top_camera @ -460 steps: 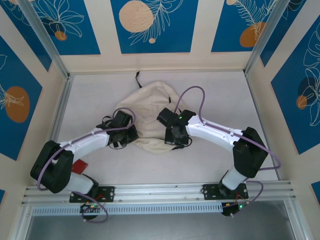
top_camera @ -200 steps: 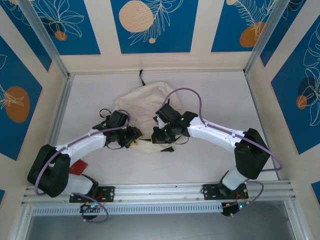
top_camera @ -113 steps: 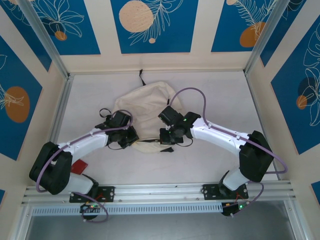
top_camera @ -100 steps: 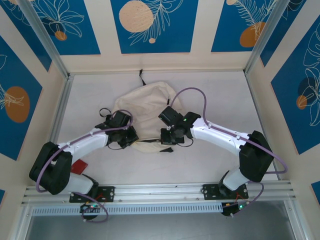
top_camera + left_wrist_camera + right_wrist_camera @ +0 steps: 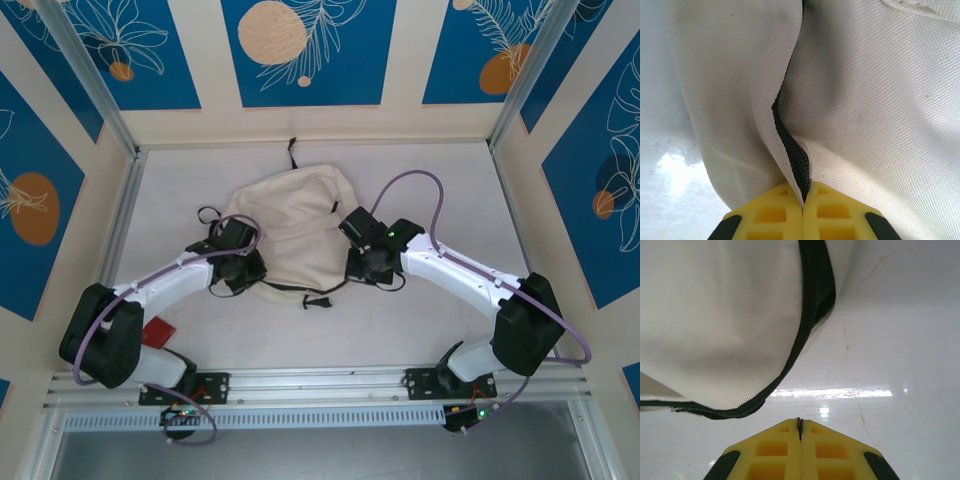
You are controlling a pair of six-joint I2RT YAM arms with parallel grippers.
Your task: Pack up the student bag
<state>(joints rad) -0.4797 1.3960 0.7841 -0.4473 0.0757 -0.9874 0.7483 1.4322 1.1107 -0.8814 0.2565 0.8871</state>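
Bag [image 5: 290, 215] lies flat mid-frame in the top view, between both arms. Left gripper [image 5: 803, 199] is clamped on the black trim [image 5: 790, 145] at the bag's lower-left edge, likely your anchor so the cloth can't slide. Right gripper [image 5: 800, 429] is closed on a small, thin black thing, just below the zipper [image 5: 807, 315], over bare table [image 5: 890, 330]. You'd need to open it before taking the zipper edge.
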